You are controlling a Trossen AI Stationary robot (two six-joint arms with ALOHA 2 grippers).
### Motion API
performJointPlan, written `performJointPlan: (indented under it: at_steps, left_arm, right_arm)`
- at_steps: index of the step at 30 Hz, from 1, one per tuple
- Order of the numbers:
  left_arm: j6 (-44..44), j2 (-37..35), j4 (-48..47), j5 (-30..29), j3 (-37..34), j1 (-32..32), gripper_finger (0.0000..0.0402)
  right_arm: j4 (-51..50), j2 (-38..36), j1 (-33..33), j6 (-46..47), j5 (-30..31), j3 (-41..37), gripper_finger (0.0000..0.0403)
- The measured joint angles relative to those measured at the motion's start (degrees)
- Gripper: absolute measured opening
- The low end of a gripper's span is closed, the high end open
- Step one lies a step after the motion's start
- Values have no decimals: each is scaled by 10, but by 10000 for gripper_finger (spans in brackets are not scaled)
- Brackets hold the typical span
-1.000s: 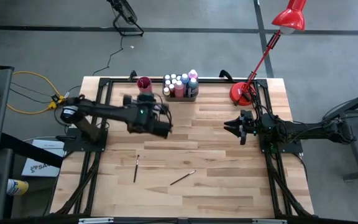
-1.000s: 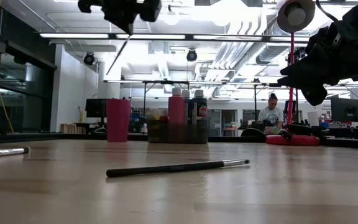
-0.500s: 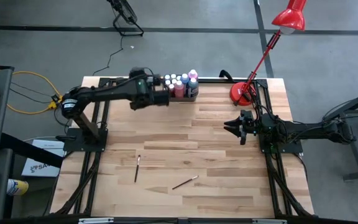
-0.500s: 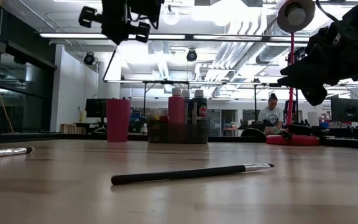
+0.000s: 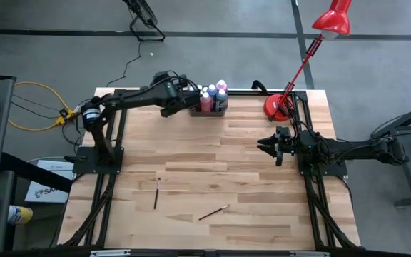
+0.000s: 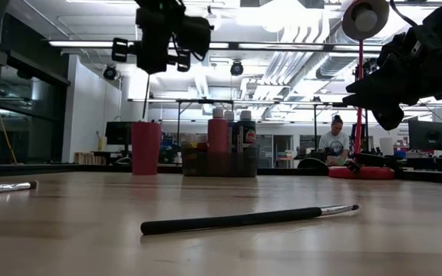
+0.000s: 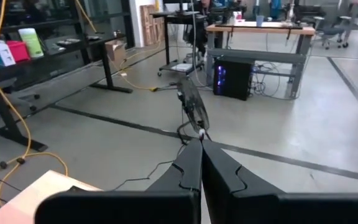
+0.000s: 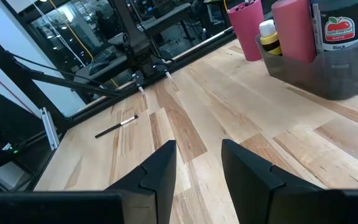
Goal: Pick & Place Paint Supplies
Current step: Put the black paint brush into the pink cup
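My left gripper (image 5: pixel 168 84) (image 6: pixel 159 46) is high over the table's far edge, shut on a thin dark paintbrush (image 6: pixel 144 96). The brush hangs over the red cup (image 6: pixel 146 148), which stands left of the grey tray (image 5: pixel 220 108) of paint bottles (image 5: pixel 207 96). In the high view the arm hides the cup. Two more paintbrushes lie flat on the table, one near the middle (image 5: pixel 212 212) (image 6: pixel 244 218) and one farther left (image 5: pixel 157 193). My right gripper (image 5: pixel 273 146) (image 8: pixel 197 162) waits open at the table's right side, with nothing between its fingers. My left gripper pinches the paintbrush by its upper end (image 6: pixel 146 75) between its two shut fingers. They lie about level and point toward the far edge. The brush is lifted clear and hangs almost upright below them, its lower end (image 6: pixel 143 116) just above the cup's rim.
A red desk lamp (image 5: pixel 277 107) stands at the far right corner, its arm reaching up over the table. Black frame rails (image 5: pixel 113 143) run along both sides. Bare wood lies between the tray and the two loose brushes.
My left gripper has swung from the table's middle toward the far edge, turning as it went, and now stands over the red cup, still shut on the brush. The brush has gone from slanted to almost upright. The loose brush near the middle has rolled slightly toward the near edge.
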Motion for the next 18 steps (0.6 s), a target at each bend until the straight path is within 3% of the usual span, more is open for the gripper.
performJointPlan:
  at_steps: [11,18]
  left_arm:
    - [3,51,17,44,0,10,0]
    - [5,67,16,103,0,6,0]
  right_arm:
    - [0,0,0,0,0,0,122]
    - [0,0,0,0,0,0,122]
